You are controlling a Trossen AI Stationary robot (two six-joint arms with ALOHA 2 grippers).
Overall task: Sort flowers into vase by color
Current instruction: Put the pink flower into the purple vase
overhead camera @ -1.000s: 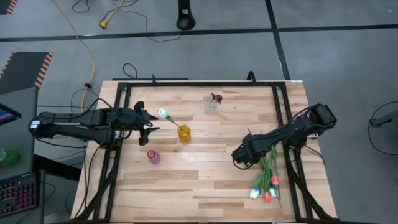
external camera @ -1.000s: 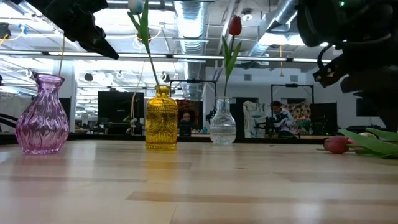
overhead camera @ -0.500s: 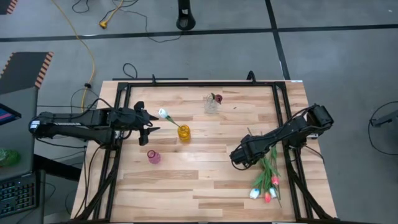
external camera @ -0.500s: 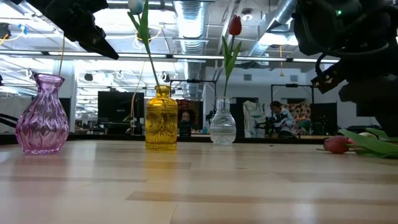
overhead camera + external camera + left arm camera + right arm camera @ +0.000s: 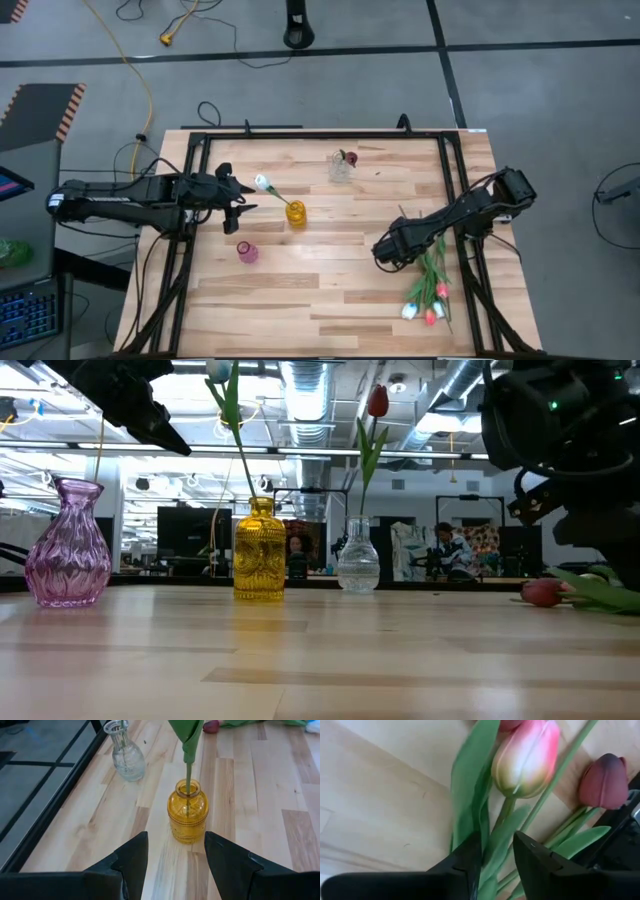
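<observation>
A pile of tulips (image 5: 432,285) lies on the table's right near part, with pink, white and red heads toward the near edge. My right gripper (image 5: 384,257) is at the pile's left side, closing on a pink tulip (image 5: 525,757); a dark red head (image 5: 605,781) lies beside it. The yellow vase (image 5: 296,213) holds a white tulip (image 5: 262,183), whose stem leans out of the neck. The clear vase (image 5: 341,168) holds a dark red tulip (image 5: 377,401). The pink vase (image 5: 247,252) holds nothing. My left gripper (image 5: 176,855) hangs open, left of the yellow vase (image 5: 187,817). My right gripper has the pink tulip's green stem and leaf (image 5: 496,845), a short way below the head, between its two fingers, not yet gripped. The head points away from the fingers, over the wood. The flower is not lifted clear of the pile.
A black metal frame (image 5: 455,190) runs along the table's left, right and far edges. The three vases stand in the left and middle part. Bare wood (image 5: 320,290) lies between the pink vase and the flower pile.
My right gripper has swayed a little toward the table's left and back again at the flower pile. The vases and their flowers stand as before.
</observation>
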